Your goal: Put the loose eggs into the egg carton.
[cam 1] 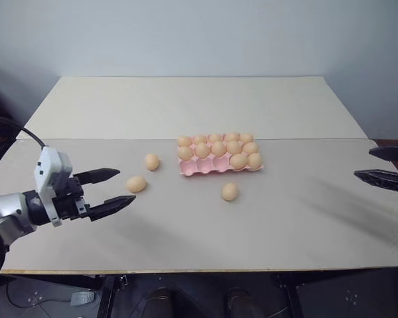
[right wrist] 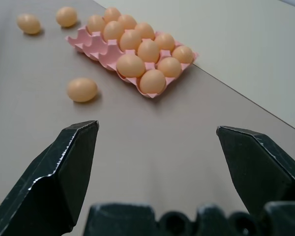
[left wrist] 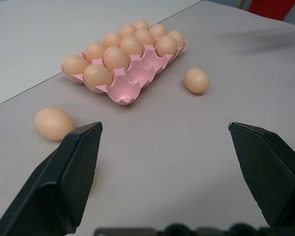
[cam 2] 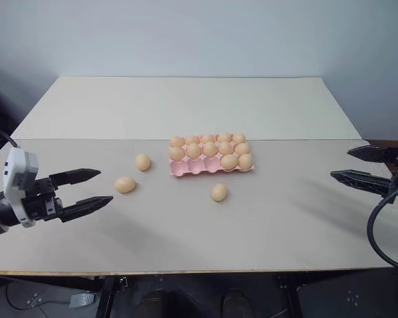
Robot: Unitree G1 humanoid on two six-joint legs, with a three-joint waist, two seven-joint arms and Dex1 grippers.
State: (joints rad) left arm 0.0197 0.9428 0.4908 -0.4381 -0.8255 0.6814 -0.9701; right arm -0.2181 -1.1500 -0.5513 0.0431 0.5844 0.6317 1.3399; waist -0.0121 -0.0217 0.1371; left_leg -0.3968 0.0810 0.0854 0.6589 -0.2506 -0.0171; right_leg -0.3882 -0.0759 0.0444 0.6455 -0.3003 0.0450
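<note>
Pink carton [cam 1: 205, 168] mostly full, three eggs [cam 1: 229, 192] loose on the desk [cam 1: 305, 212], both my claws [cam 1: 113, 190] [cam 1: 383, 165] spread and empty.

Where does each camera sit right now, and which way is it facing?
Head views: on the head, looking forward and down at the table; left gripper and right gripper show, open.
Left wrist view: along open fingers toward the egg carton.
Right wrist view: along open fingers toward the carton from the other side.
Shared: carton and loose eggs.
</note>
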